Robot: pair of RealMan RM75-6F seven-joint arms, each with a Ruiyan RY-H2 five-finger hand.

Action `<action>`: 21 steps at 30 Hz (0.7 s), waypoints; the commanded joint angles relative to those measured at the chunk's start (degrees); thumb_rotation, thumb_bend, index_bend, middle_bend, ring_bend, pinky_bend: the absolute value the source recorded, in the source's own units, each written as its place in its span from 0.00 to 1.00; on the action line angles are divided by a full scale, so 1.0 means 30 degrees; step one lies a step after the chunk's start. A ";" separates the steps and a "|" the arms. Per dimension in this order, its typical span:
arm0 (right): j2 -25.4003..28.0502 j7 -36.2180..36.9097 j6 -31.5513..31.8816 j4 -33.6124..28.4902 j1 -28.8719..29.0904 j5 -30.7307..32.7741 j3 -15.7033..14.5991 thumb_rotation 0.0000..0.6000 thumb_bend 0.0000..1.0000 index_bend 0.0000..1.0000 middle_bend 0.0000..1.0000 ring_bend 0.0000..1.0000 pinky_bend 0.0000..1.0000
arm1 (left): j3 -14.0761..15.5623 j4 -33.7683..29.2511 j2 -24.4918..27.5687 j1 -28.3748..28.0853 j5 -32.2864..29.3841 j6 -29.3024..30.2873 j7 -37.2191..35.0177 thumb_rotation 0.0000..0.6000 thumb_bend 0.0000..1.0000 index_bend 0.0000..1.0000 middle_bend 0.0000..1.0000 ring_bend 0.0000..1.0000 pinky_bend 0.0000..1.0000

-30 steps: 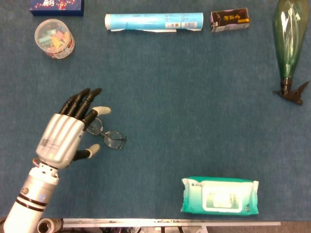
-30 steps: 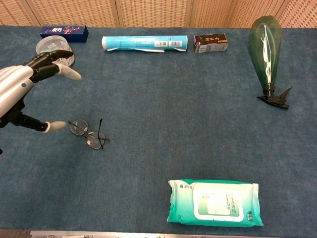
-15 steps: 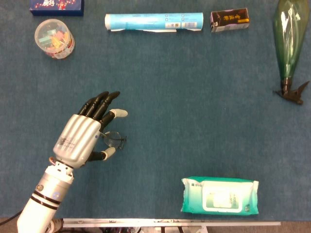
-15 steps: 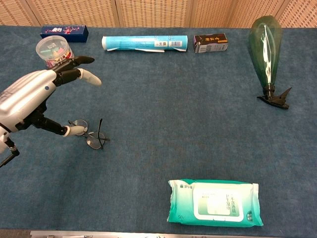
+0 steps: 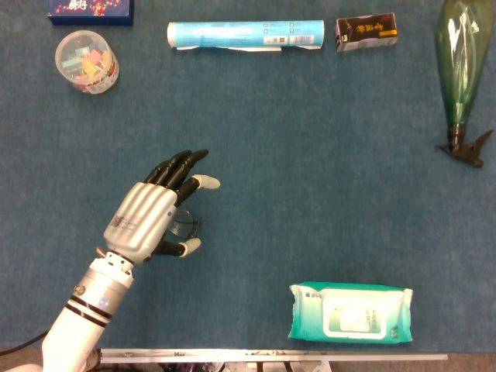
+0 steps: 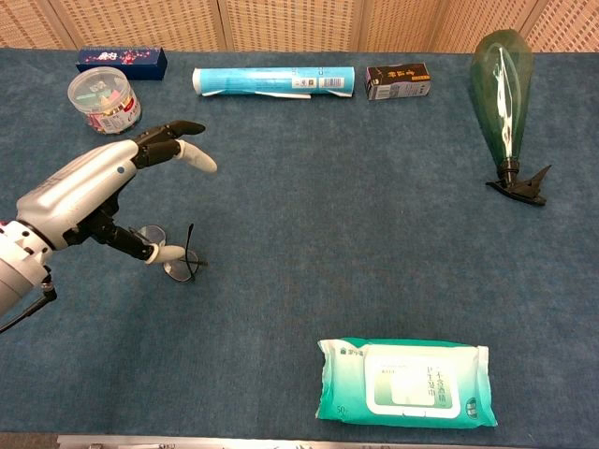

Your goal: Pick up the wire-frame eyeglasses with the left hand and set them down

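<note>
Robot hand point(image 6: 103, 192) over eyeglasses point(image 6: 173, 254) at table's left, wipes pack point(image 6: 404, 382) front right, tube point(image 6: 273, 80) behind.

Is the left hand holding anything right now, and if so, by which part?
Nothing is held. The left hand hovers open above the eyeglasses, which lie on the table.
</note>
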 commanded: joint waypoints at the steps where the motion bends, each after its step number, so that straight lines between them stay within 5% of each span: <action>1: 0.0007 -0.0020 -0.0030 -0.0017 0.0007 0.0003 -0.0012 1.00 0.51 0.64 0.47 0.29 0.43 | -0.0156 -0.0082 -0.0113 -0.0165 -0.0185 -0.0171 -0.0139 1.00 0.01 0.26 0.07 0.03 0.10; 21: 0.0096 0.0107 0.0160 -0.0091 -0.0073 0.0003 0.0035 1.00 0.51 0.64 0.47 0.29 0.43 | -0.0745 0.0504 -0.1497 -0.1066 -0.1256 -0.0772 -0.0102 1.00 0.01 0.26 0.07 0.03 0.11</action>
